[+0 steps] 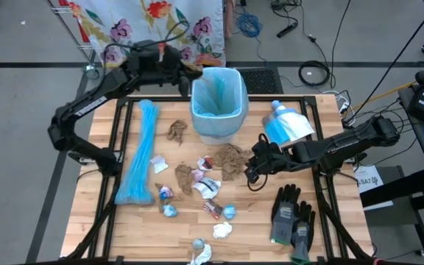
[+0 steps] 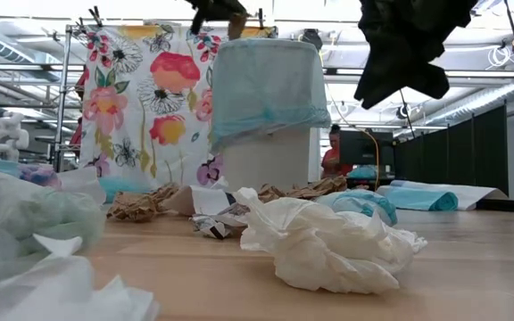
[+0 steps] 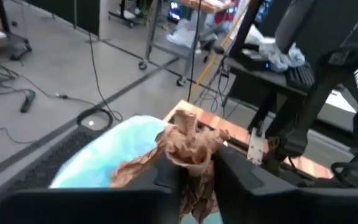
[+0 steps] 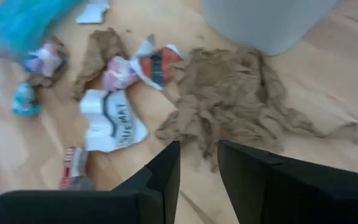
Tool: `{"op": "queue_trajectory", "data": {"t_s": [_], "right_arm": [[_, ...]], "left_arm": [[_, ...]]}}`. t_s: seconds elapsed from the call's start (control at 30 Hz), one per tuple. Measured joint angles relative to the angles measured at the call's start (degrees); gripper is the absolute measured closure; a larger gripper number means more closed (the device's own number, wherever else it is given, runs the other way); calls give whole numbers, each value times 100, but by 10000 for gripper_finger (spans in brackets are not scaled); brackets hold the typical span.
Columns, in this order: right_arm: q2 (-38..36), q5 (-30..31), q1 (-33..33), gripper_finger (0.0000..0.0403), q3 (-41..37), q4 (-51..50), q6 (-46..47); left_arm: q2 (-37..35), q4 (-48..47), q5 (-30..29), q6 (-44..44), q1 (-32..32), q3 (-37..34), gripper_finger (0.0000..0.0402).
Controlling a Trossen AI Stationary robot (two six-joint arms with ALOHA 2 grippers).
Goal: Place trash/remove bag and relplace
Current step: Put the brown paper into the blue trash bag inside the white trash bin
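Left gripper [image 3: 194, 171]: I have it raised over the bin's [image 1: 218, 110] open mouth, fingers parted a little with a brown paper wad [image 3: 188, 149] between them. Whether the wad is clamped or slipping free I can't tell. I put it there so the wad falls into the liner, not on the table [image 1: 344, 235].

Right gripper [image 4: 197, 155]: low over the table just right of the scrap pile, fingers part open and empty, nose pointed at the big flattened brown paper [image 4: 241, 102]. I judge that's my next pick, since it lies nearest the bin.

Bin: upright at the back middle of the table, blue liner [image 1: 216, 94] folded over the rim. The liner must stay seated until the scraps are in.

Trash [image 1: 197, 180]: mostly on the table in front of the bin, brown wads, small blue and white wrappers, white tissue [image 2: 328, 245] near the front edge.

Spare bags [image 1: 140, 154]: long blue bundle lying left of the scraps, out of the arms' way, likely for the swap.

Gloves [image 1: 291, 217]: front right, not trash; I leave them.

Progress: early, I judge; bag swap not begun.
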Motion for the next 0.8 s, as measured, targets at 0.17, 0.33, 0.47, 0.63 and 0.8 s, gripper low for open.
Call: {"op": "queue_trajectory", "data": {"t_s": [0.17,0.33,0.47,0.63,0.8], "right_arm": [[0,-2,133,303,-3,1,12],[0,2,167,303,-3,1,13],[0,6,163,303,-3,-2,-34],[-2,8,163,303,-3,-9,-123],[-2,10,163,303,-3,-12,-139]], "left_arm": [[381,-24,149,0,-116,2,245],[518,-79,179,143,-246,2,209],[439,-421,243,265,-291,2,207],[0,-1279,-455,466,-289,4,206],[-448,-2261,-1296,730,-268,-67,206]]}}
